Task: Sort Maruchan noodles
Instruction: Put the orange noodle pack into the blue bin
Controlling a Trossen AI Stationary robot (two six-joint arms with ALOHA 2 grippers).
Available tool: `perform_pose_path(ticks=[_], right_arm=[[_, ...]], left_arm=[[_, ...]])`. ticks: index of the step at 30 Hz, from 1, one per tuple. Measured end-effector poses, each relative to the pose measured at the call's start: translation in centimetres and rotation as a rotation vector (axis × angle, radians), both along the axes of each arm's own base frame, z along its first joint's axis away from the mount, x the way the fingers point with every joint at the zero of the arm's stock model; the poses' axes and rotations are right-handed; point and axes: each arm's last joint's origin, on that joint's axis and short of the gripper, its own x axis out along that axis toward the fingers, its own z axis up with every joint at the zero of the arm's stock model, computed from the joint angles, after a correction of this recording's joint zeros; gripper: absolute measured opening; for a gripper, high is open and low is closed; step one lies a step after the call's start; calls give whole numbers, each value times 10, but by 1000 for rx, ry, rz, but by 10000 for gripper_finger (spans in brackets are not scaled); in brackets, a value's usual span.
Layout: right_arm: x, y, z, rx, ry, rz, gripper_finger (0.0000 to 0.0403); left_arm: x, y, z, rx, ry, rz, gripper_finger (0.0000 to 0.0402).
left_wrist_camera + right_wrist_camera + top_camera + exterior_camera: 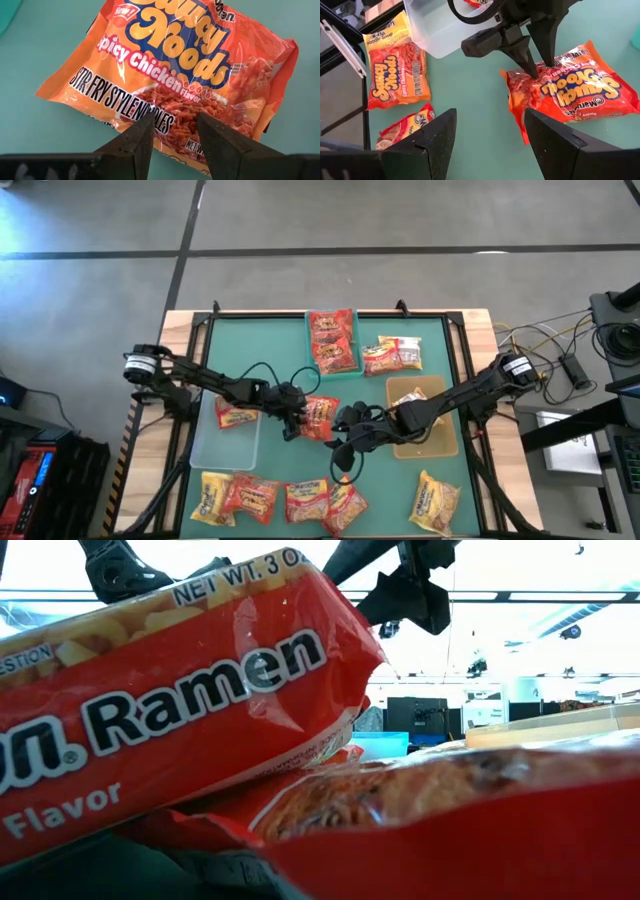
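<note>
We're working over a teal tabletop [280, 340] with wood showing at its edges, and grey concrete floor beyond it. Taking the clear bin [226, 442] as our landmark: a tan bin [428, 442] sits well apart on the far side of the mat from it, with one pale packet inside.

The Maruchan noodles are scattered: one packet [236, 417] lies inside the clear bin, a row of four [272, 500] lies just past its near end, and a red stack [333, 340] sits well apart toward the far edge.

The one that matters is the orange Saucy Noods packet [175, 75], flat on the mat just beside the clear bin. The left claw [174, 131] is down on its edge, fingers narrow and not yet pinching the film. The right claw [490, 135] hangs near it, open wide and empty.

Handling guess: light, crinkly, slippery wrapper with a brittle noodle block inside, so squeezing the middle could crack it. We'd grab the sealed edge or a corner, since the film will flop and may slide out.
</note>
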Motion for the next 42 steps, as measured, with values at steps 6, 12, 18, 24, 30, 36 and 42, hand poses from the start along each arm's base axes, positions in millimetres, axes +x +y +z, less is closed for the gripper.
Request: perform_pose_path(ticks=[6,12,18,24,30,36,42], right_arm=[[0,0,0,-29,4,22,224],[-8,-5,-17,-67,138,-70,224],[-11,-14,-51,-40,247,-240,224],[-14,-30,-72,29,315,-300,224],[-12,-50,-73,106,345,-296,224],[-10,-71,-74,180,391,-287,224],[-16,-86,-77,144,476,-299,224]], left_arm=[[0,-1,0,-1,-3,-2,137],[1,-8,0,-13,-18,5,137],[4,-16,2,-33,-73,-17,137],[6,-20,-1,-34,-82,-29,137],[9,-20,-4,-34,-98,-29,137],[13,-21,-11,-34,-113,-28,137],[13,-21,-12,-17,-116,-15,137]])
